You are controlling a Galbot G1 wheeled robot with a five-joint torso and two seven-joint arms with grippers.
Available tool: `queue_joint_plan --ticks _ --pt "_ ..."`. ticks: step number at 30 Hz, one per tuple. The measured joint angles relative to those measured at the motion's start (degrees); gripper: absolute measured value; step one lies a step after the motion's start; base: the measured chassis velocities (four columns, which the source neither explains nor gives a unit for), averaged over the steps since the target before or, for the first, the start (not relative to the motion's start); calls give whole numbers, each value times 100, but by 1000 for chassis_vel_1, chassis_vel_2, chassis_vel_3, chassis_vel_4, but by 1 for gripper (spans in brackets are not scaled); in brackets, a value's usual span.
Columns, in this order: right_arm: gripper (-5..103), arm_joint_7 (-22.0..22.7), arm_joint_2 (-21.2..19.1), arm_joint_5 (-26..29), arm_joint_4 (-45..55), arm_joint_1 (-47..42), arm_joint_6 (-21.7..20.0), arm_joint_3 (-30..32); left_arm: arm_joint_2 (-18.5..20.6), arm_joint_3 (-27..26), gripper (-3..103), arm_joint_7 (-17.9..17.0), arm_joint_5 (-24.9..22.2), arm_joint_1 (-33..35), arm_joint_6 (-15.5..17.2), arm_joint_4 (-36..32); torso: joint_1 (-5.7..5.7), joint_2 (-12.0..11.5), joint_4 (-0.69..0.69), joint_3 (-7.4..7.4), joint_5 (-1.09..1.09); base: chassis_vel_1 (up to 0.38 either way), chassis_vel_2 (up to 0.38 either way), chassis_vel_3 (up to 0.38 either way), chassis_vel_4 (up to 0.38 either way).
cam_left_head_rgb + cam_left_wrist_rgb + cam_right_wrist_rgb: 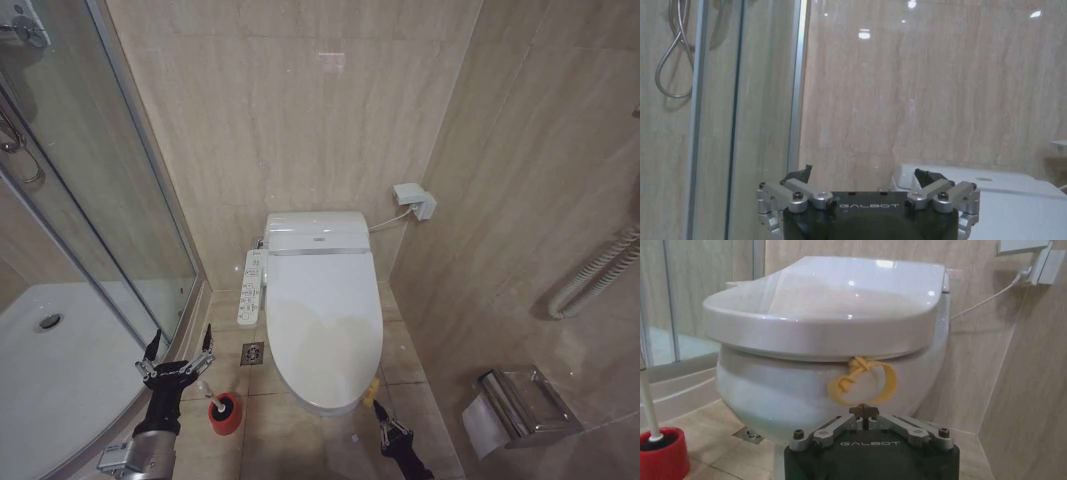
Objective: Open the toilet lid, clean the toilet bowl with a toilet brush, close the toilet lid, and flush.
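Right gripper (377,404) pinched together just below closed toilet lid's (322,300) yellow loop (863,382); left gripper (180,352) spread apart.

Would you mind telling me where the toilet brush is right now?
The toilet brush stands in its red holder on the floor left of the toilet bowl, just beside the open left gripper.

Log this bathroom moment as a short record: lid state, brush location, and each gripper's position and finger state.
toilet lid: closed flat on the toilet bowl, yellow loop hanging at its front edge
toilet brush: standing in the red holder on the floor, left of the bowl
left gripper: open, above the brush and holder, beside the shower glass
right gripper: fingers together, low at the bowl's front, just below the yellow loop
button panel: on the bowl's left side
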Motion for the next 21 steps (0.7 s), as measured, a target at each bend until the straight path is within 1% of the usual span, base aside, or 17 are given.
queue_joint_plan --ticks 8,14,21 --pt "1 -6 -49 -23 325 -274 25 62 17 19 100 1 -9 -38 -9 44 0 0 0 0 0 0 0 0 0" --pt "1 -6 -73 -43 771 -594 48 161 40 21 100 -1 -38 -85 -14 80 0 0 0 0 -1 0 0 0 0" --pt "1 -10 -46 -83 775 -645 63 195 43 75 100 -3 -44 -130 -19 115 0 0 0 0 0 0 0 0 0"
